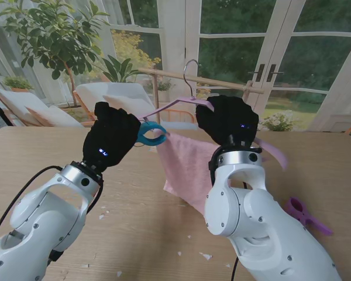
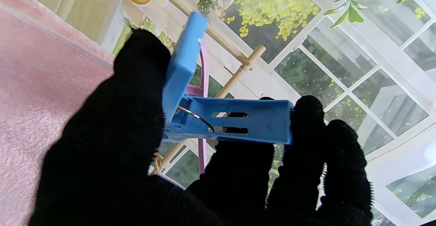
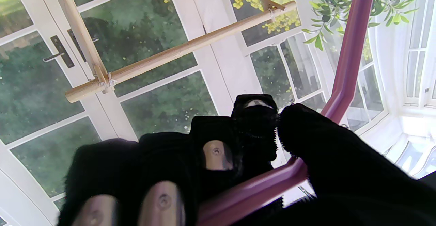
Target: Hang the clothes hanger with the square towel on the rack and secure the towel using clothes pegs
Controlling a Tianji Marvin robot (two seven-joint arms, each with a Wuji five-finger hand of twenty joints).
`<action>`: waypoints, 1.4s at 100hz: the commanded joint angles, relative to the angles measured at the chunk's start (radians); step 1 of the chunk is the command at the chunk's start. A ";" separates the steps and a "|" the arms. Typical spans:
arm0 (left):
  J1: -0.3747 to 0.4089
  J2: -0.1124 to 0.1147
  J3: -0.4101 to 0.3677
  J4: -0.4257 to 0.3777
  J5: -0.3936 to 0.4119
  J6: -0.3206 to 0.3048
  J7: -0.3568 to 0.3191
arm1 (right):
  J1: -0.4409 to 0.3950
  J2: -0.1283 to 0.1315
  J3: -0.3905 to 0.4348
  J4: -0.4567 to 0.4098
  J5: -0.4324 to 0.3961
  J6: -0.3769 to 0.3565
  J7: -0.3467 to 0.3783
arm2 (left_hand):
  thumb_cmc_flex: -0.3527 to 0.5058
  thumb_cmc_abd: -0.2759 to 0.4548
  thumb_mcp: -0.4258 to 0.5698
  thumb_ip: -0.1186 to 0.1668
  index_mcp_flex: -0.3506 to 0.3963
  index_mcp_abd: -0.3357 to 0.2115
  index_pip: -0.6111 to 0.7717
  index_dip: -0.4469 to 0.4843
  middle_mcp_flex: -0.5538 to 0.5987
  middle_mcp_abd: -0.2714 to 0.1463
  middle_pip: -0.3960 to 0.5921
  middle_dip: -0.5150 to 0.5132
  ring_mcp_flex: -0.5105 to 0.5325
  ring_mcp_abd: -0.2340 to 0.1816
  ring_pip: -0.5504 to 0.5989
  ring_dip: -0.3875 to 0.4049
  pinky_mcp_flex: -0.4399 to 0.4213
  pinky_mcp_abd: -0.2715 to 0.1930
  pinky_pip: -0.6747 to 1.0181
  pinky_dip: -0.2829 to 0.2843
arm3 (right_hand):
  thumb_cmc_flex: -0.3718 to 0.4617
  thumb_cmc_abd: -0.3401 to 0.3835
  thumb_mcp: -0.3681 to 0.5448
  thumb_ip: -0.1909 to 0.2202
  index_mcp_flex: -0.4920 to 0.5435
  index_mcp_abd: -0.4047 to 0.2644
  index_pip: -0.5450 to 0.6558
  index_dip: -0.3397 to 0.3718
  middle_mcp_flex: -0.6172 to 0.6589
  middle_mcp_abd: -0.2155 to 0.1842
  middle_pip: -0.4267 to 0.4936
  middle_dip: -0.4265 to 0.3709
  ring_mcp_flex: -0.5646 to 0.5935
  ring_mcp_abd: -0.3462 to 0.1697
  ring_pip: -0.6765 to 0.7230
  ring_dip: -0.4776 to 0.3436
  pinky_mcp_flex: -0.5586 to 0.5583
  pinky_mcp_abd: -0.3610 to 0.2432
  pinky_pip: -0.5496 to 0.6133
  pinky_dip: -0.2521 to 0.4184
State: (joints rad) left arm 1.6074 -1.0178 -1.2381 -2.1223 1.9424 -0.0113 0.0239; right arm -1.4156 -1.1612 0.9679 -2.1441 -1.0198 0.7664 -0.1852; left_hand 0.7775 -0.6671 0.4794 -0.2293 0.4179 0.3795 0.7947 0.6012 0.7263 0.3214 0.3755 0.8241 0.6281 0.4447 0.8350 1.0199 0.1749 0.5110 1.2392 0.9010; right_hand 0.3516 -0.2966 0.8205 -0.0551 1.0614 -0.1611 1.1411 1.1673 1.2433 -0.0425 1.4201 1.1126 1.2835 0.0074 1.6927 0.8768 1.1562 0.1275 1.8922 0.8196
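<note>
My right hand (image 1: pixel 228 120), in a black glove, is shut on the purple clothes hanger (image 1: pixel 174 105) near its neck. The metal hook (image 1: pixel 191 75) stands just in front of the wooden rack bar (image 1: pixel 222 82); I cannot tell whether it rests on it. A pink square towel (image 1: pixel 186 164) drapes from the hanger above the table. My left hand (image 1: pixel 112 136) is shut on a blue clothes peg (image 1: pixel 151 133), held beside the towel's upper left corner. In the left wrist view the blue peg (image 2: pixel 224 118) is squeezed between thumb and fingers, its jaws spread. In the right wrist view the hanger (image 3: pixel 259 185) passes under my fingers.
A purple peg (image 1: pixel 307 213) lies on the wooden table (image 1: pixel 134 234) to the right of my right forearm. Small white scraps dot the table nearer to me. The rack (image 3: pixel 177 50) stands at the far table edge before glass doors. Chairs and a potted plant sit beyond.
</note>
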 commanded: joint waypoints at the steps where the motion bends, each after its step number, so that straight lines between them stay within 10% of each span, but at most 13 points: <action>1: -0.009 0.001 0.011 -0.003 0.013 0.003 -0.023 | -0.002 -0.008 -0.006 -0.007 -0.005 -0.004 0.008 | 0.504 0.278 0.196 0.067 0.061 -0.015 0.135 0.047 0.180 -0.065 0.371 0.113 0.032 -0.013 0.049 0.019 0.006 0.036 0.049 0.022 | -0.023 0.081 -0.020 0.039 0.022 -0.011 0.010 0.016 0.028 0.012 0.041 0.018 0.028 0.002 0.102 0.023 0.079 -0.178 0.202 0.049; 59: -0.107 -0.001 0.115 0.040 0.083 -0.008 -0.138 | -0.006 -0.007 -0.025 -0.010 -0.022 -0.016 0.009 | 0.491 0.270 0.217 0.062 0.068 -0.029 0.154 0.062 0.188 -0.094 0.423 0.132 0.053 -0.040 0.077 0.031 0.026 0.023 0.056 0.046 | -0.024 0.083 -0.021 0.039 0.023 -0.009 0.011 0.017 0.032 0.011 0.041 0.020 0.028 -0.002 0.104 0.028 0.080 -0.181 0.202 0.055; 101: -0.117 0.000 0.126 0.066 0.062 0.023 -0.096 | -0.007 -0.007 -0.021 -0.006 -0.019 -0.023 0.003 | 0.421 0.371 0.342 0.197 0.337 -0.190 0.321 0.347 0.307 -0.140 0.599 0.268 0.187 -0.034 0.256 0.098 0.154 0.056 0.139 0.190 | -0.024 0.082 -0.021 0.039 0.025 -0.009 0.012 0.018 0.034 0.010 0.041 0.021 0.028 -0.004 0.104 0.035 0.081 -0.185 0.202 0.064; 140: -0.148 0.002 0.158 0.073 0.065 -0.003 -0.128 | -0.006 -0.007 -0.024 -0.008 -0.021 -0.026 0.003 | 0.427 0.354 0.333 0.182 0.327 -0.199 0.297 0.371 0.286 -0.150 0.562 0.268 0.162 -0.046 0.204 0.108 0.129 0.032 0.114 0.186 | -0.024 0.082 -0.021 0.039 0.025 -0.010 0.012 0.018 0.034 0.010 0.041 0.021 0.028 -0.005 0.103 0.037 0.081 -0.186 0.202 0.065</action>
State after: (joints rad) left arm 1.4607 -1.0153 -1.0826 -2.0466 1.9917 -0.0078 -0.0729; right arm -1.4188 -1.1607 0.9453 -2.1417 -1.0381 0.7454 -0.1907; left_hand 0.7761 -0.6451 0.4777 -0.1862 0.5683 0.3725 0.7947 0.8663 0.8835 0.3216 0.4855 1.0034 0.8089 0.4356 1.0675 1.1044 0.3322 0.5545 1.3532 1.0800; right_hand 0.3523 -0.2966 0.8205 -0.0494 1.0614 -0.1615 1.1411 1.1677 1.2436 -0.0447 1.4201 1.1143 1.2840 0.0037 1.6961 0.8952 1.1570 0.1203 1.8930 0.8534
